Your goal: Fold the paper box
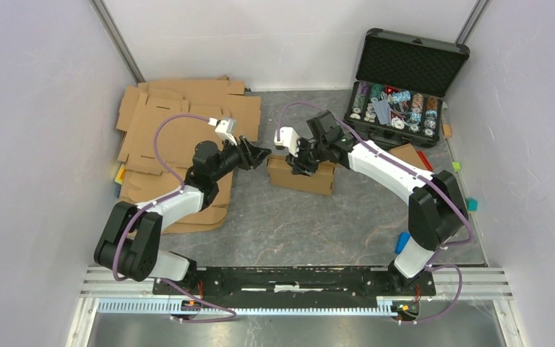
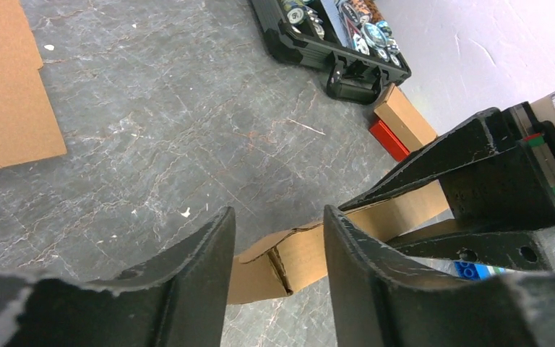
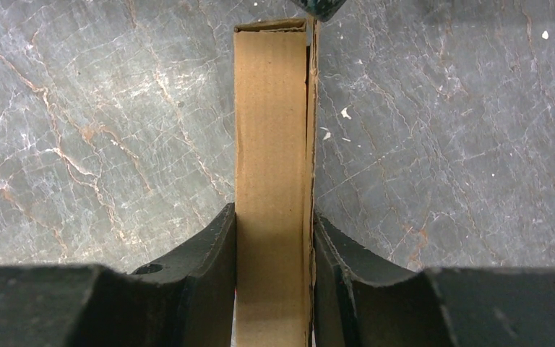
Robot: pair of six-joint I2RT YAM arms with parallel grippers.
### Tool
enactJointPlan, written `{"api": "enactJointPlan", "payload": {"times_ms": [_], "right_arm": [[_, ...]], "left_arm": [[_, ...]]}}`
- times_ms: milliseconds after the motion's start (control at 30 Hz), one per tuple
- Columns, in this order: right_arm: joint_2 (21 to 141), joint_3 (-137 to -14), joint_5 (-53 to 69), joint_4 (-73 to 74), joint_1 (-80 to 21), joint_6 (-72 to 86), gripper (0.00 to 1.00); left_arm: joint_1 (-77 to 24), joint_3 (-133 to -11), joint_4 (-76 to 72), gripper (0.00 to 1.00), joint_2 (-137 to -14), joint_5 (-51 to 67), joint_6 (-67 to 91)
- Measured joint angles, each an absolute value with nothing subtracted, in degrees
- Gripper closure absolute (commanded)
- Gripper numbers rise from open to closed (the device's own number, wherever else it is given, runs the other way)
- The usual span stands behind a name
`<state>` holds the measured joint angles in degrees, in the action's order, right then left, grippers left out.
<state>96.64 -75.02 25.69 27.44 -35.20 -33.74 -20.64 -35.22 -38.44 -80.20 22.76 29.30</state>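
Note:
The paper box [image 1: 302,178] stands mid-table as a shallow folded brown cardboard shape. My right gripper [image 1: 305,163] is over its top and shut across its narrow width; in the right wrist view the fingers [image 3: 209,253] squeeze the cardboard strip [image 3: 271,130] from both sides, gripper [image 3: 273,213]. My left gripper [image 1: 263,155] is open at the box's left end. In the left wrist view the box's corner [image 2: 296,256] shows between and beyond the open gripper [image 2: 278,211], with the right gripper's black fingers [image 2: 491,181] holding the box behind. I cannot tell if the left fingers touch the box.
A pile of flat cardboard blanks [image 1: 181,123] lies at the back left under the left arm. An open black case of poker chips [image 1: 401,94] stands at the back right. A small brown piece [image 1: 410,154] and small coloured blocks [image 1: 402,241] lie on the right.

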Motion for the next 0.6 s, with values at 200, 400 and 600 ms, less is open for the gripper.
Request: {"api": "enactJointPlan", "payload": {"times_ms": [200, 400, 600], "right_arm": [[96.64, -75.05, 26.81, 28.12, -35.18, -35.51, 0.61], [96.64, -75.05, 26.89, 28.14, -35.18, -35.88, 0.6], [96.62, -75.05, 26.87, 28.12, -35.18, -35.57, 0.6]], "left_arm": [[-20.64, -33.45, -39.68, 0.49, -80.53, 22.81, 30.33], [-20.64, -31.46, -39.75, 0.51, -79.48, 22.57, 30.35], [-20.78, -30.46, -37.69, 0.6, -75.02, 20.75, 30.26]]}}
